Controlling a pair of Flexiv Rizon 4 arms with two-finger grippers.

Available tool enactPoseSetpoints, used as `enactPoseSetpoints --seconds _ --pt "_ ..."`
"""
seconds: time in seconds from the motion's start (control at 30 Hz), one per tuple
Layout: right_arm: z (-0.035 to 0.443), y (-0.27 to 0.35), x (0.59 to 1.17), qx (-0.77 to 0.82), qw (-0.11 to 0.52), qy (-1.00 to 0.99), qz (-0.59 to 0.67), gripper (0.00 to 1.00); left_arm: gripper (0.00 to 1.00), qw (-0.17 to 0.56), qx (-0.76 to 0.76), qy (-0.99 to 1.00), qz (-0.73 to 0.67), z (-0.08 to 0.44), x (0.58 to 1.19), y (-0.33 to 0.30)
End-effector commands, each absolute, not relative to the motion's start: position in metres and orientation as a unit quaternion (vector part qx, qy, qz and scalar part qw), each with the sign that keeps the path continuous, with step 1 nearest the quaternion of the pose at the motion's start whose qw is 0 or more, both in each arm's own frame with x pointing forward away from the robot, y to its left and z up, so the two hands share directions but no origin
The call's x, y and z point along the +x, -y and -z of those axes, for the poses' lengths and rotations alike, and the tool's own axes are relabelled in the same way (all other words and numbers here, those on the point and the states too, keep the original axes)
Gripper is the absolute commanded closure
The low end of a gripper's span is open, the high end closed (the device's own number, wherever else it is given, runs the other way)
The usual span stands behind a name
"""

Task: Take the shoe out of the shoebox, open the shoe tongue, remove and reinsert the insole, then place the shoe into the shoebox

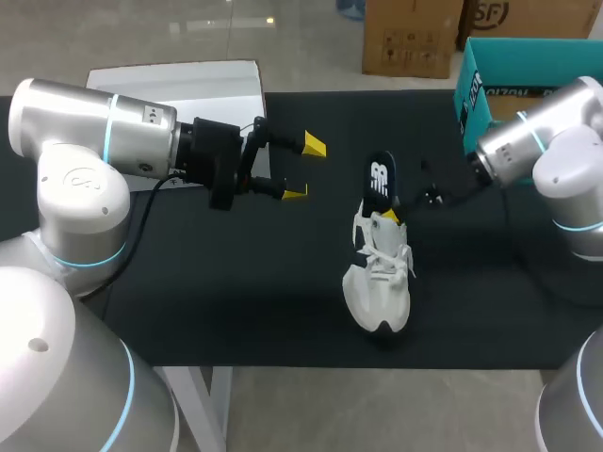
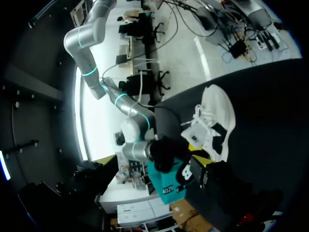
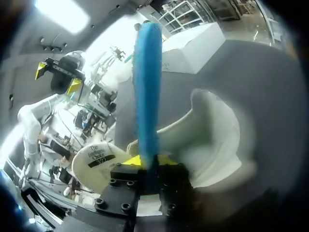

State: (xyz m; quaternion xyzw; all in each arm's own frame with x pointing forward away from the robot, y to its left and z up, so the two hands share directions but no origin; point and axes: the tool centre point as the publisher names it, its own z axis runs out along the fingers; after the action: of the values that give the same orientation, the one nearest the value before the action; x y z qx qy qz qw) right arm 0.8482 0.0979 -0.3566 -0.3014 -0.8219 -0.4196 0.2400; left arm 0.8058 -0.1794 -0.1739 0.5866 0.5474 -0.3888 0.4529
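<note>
A white lace-up shoe lies on the black table, toe toward the front edge. Its insole, black on top with a white logo, stands upright over the shoe's opening. My right gripper is shut on the insole's lower end. In the right wrist view the insole's blue underside rises from between the yellow fingertips of the right gripper, with the shoe's opening just beyond. My left gripper hovers open and empty to the shoe's left. The left wrist view shows the shoe and insole ahead.
The teal shoebox stands open at the table's back right, behind my right arm. A white lid lies at the back left. Bare black table surrounds the shoe in front and to the left.
</note>
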Motion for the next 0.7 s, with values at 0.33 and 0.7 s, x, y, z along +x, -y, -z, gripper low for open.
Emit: enactPoseSetpoints --seconds 0.33,0.7 --pt "0.335 -0.093 0.884 -0.294 0.206 0.829 0.429 0.41 0.0 0.452 0.588 -0.548 0.387 0.174 0.806 0.18" --pt "0.336 -0.089 0.885 -0.293 0.203 0.828 0.432 1.0 0.0 0.452 0.588 -0.548 0.387 0.174 0.806 0.18"
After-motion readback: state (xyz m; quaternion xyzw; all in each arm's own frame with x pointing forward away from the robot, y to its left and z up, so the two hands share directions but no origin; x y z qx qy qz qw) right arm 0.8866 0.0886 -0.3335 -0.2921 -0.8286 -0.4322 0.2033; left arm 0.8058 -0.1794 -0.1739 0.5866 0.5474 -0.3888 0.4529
